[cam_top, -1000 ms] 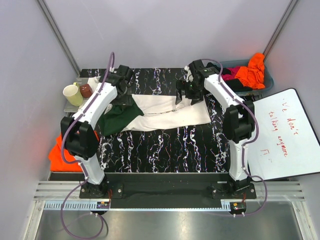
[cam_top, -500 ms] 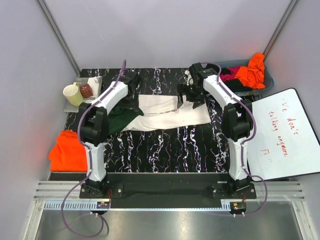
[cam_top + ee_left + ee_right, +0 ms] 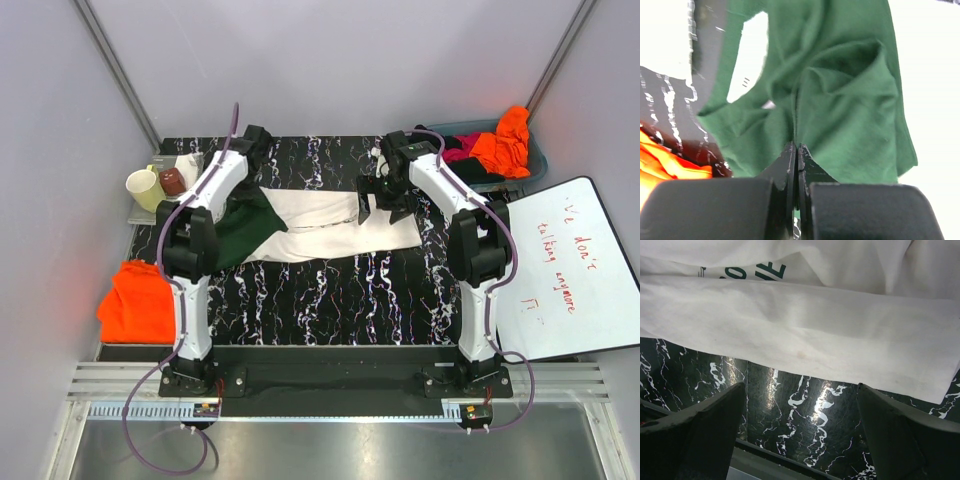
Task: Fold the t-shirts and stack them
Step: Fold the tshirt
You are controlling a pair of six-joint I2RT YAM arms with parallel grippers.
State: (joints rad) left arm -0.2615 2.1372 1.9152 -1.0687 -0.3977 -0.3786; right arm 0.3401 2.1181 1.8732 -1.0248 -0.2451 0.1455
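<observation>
Pinching a fold of the green sleeve (image 3: 840, 100), the left gripper (image 3: 797, 149) has its jaws pressed tight together, and the cloth puckers where it runs in between the tips. The right gripper (image 3: 800, 440) hangs with its jaws spread wide and nothing between them, over the cream shirt (image 3: 805, 325) near its right end. Dark lettering (image 3: 755, 272) peeks out from under a fold farther in. From above, that shirt lies stretched across the middle of the black marbled table, its green sleeve at the left end under the left arm and its cream body reaching toward the right arm. An orange shirt (image 3: 135, 300) lies folded on the table's front left corner. At the far right corner a bin (image 3: 535, 165) holds more shirts (image 3: 500, 140), orange, magenta and black. A white board (image 3: 570, 270) with red writing lies to the right, and two mugs (image 3: 155, 185) stand at the far left.
</observation>
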